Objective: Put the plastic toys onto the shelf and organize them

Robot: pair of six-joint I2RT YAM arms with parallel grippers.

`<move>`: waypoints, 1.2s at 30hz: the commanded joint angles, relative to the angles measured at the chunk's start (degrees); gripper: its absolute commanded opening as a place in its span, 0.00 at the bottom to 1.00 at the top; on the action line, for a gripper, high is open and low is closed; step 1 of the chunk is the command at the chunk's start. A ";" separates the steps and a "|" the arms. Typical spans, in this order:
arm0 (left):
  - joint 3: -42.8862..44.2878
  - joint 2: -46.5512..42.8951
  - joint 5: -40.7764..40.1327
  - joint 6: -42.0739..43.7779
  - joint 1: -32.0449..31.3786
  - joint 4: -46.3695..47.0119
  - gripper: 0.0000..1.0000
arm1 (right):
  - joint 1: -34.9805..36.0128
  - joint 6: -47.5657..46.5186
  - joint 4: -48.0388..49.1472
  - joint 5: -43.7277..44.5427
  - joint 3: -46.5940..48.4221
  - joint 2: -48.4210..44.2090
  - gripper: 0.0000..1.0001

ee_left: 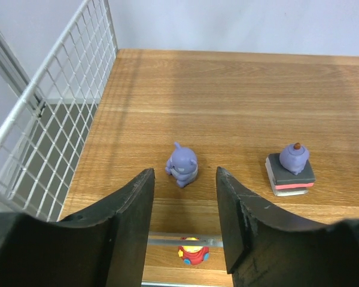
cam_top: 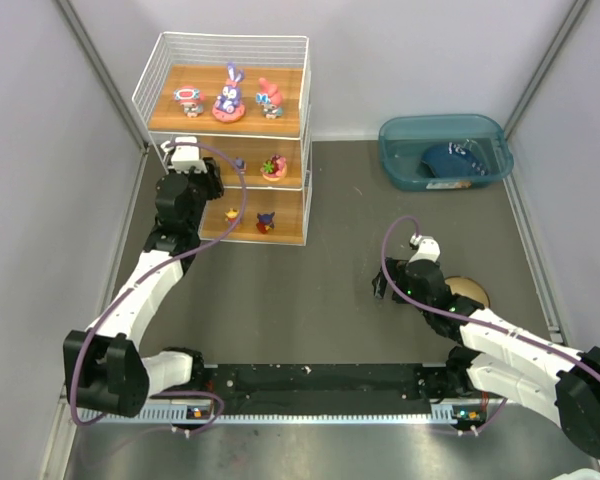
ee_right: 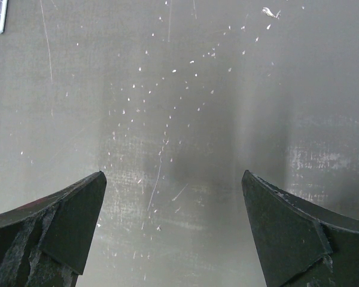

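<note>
Since toys (cam_top: 228, 95) stand on all three boards of shelf (cam_top: 202, 75), far-left corner of surface, I judge task nearly done. None seen loose on surface. My left claw (ee_left: 184, 179) part open, empty, purple figurine (ee_left: 181, 164) just beyond tips. Right claw (ee_right: 173, 173) wide open, empty.

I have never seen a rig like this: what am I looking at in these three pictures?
Two robot arms, each ending in a two-finger gripper, sit at a table. One picture looks down from above; the other two come from cameras on the wrists. The left gripper is open and empty above a shelf board, near a small purple figurine. The right gripper is open and empty over the dark table. More toys stand on the shelf; a teal bin sits aside.
</note>
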 commanded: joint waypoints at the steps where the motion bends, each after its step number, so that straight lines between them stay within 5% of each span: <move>1: 1.15 -5.96 1.75 -0.84 0.25 0.33 0.55 | -0.76 -0.65 2.25 0.36 1.99 -0.02 0.98; 15: -5.25 -27.50 8.68 -9.62 0.16 -13.81 0.74 | -0.68 -0.39 -1.00 1.50 3.66 -2.83 0.99; 21: -7.63 -31.02 4.22 -14.81 0.16 -25.33 0.79 | -0.76 0.14 -4.34 2.99 4.71 -5.29 0.99; 26: -13.60 -36.29 3.69 -19.19 0.16 -28.85 0.98 | -0.68 -0.30 -5.66 5.63 4.36 -9.07 0.99; 36: -21.43 -44.02 5.35 -24.22 0.16 -31.05 0.99 | -0.68 0.05 -11.02 11.26 7.52 -11.27 0.99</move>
